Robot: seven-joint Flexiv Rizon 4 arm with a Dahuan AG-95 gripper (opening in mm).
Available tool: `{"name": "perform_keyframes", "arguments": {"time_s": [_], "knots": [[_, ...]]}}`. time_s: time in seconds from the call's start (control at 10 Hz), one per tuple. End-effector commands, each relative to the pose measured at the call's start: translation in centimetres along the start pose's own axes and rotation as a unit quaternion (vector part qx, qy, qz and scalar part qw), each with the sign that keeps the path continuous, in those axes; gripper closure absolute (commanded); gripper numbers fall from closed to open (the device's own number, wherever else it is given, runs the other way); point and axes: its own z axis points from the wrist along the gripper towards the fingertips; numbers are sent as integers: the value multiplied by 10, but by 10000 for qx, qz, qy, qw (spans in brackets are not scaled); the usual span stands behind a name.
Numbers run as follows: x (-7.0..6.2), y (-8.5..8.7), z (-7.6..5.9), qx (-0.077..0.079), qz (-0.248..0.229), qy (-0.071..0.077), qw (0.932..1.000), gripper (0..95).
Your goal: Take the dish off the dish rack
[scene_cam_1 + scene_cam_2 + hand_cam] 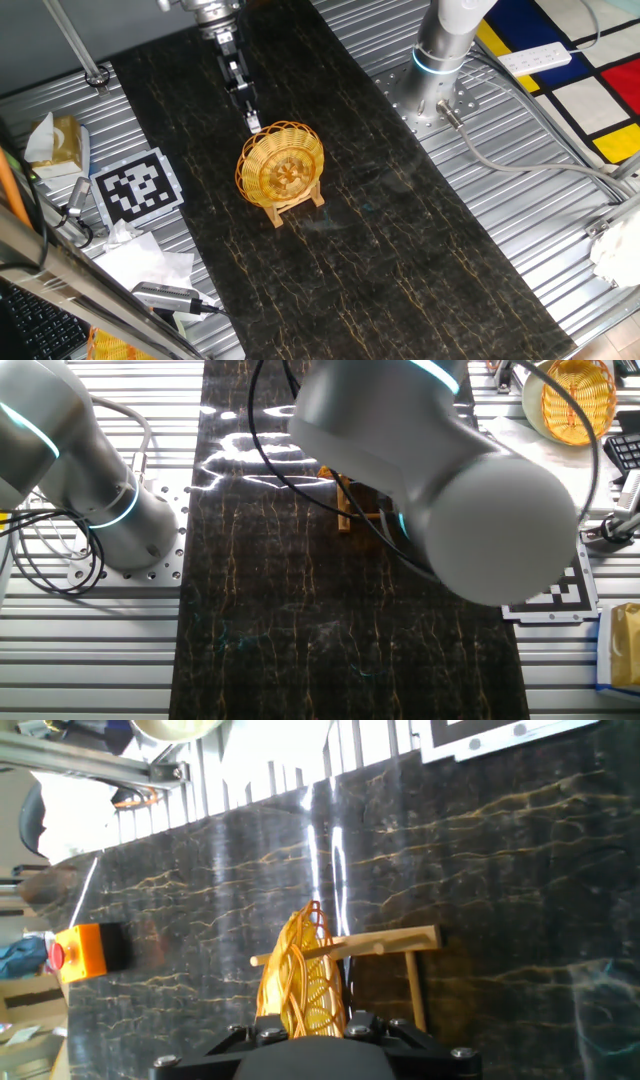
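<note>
**Ana:** Trouble, if any, starts at the rim. The round golden-yellow woven wicker dish (282,166) stands on edge in the small light-wood pegged dish rack (296,204), mid-way along the dark marbled counter (400,260), and the gripper (253,124) sits right at its upper edge.

**Ben:** Are the jaws clamped on it?

**Ana:** I cannot tell. In the hand view the dish (303,980) runs up into the black gripper body, and the fingertips are out of sight. From the side the tip looks touching or just beside the looped rim, no more certain than that.

**Ben:** So the risk?

**Ana:** The openwork rim is thin and springy, I'd judge. A shallow bite could slip off one loop, and the dish would drop back or roll along the counter.

**Ben:** And the rack (385,952)?

**Ana:** It looks light. If the lift goes at a slant, the weave may snag a peg and drag or tip the rack along. A straight pull along the pegs seems safer.
</note>
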Motion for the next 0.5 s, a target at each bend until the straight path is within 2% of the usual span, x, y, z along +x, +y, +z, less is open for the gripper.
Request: {"name": "perform_keyframes", "arguments": {"time_s": [0.1, 0.3, 0.5], "knots": [[0, 3, 4, -135, 61, 190, 9997, 570], [1, 6, 9, -190, 84, 337, 9992, 570], [2, 10, 17, -197, 92, 362, 9991, 570]]}}
